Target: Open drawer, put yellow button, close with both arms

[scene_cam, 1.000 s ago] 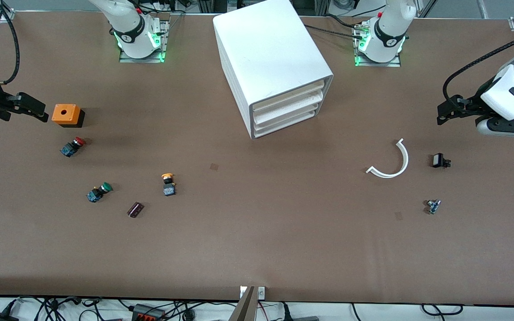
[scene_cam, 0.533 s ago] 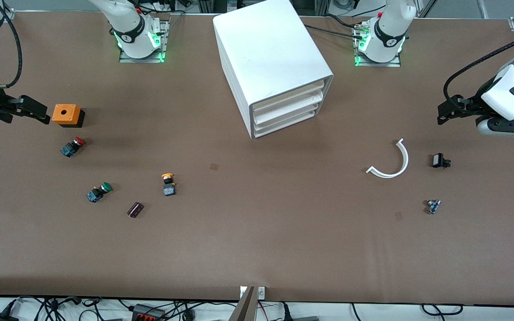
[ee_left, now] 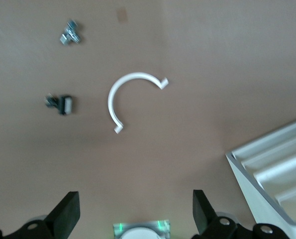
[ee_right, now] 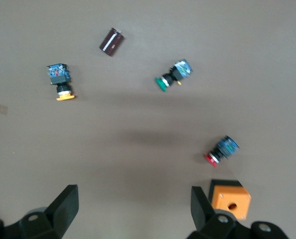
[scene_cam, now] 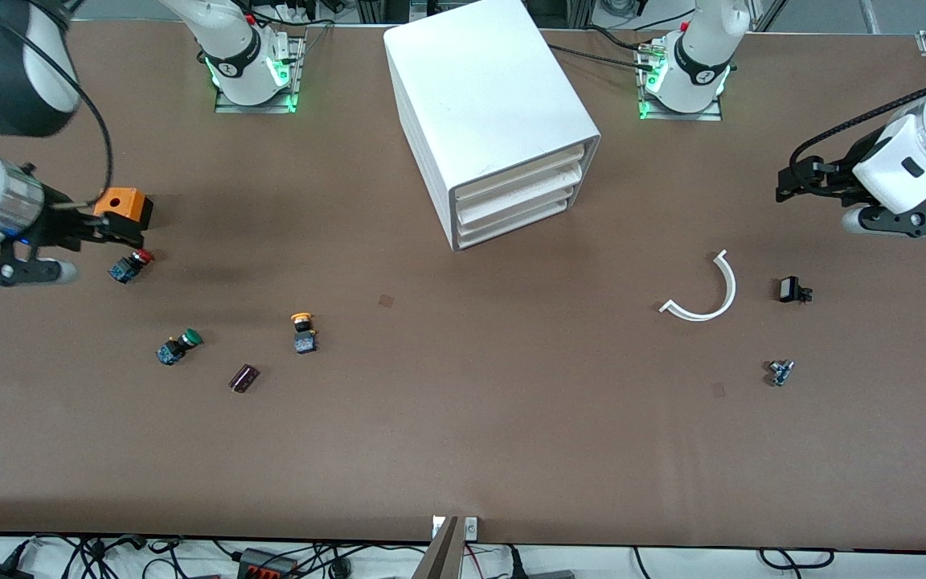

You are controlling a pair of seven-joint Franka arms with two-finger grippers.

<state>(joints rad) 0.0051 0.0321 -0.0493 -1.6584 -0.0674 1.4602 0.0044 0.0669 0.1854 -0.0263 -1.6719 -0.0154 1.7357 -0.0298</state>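
Front view, yellow button [scene_cam: 303,331] orange-capped, left pincer [ee_left: 133,211] apart, right pincer [ee_right: 130,206] apart

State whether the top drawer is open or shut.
Shut: the drawer front sits flush with the lower drawers in the cabinet.

Open desk [scene_cam: 463,418] is lying around the yellow button [scene_cam: 302,332]; the dark cylinder [scene_cam: 243,378] and green button [scene_cam: 178,346] lie well apart from it.
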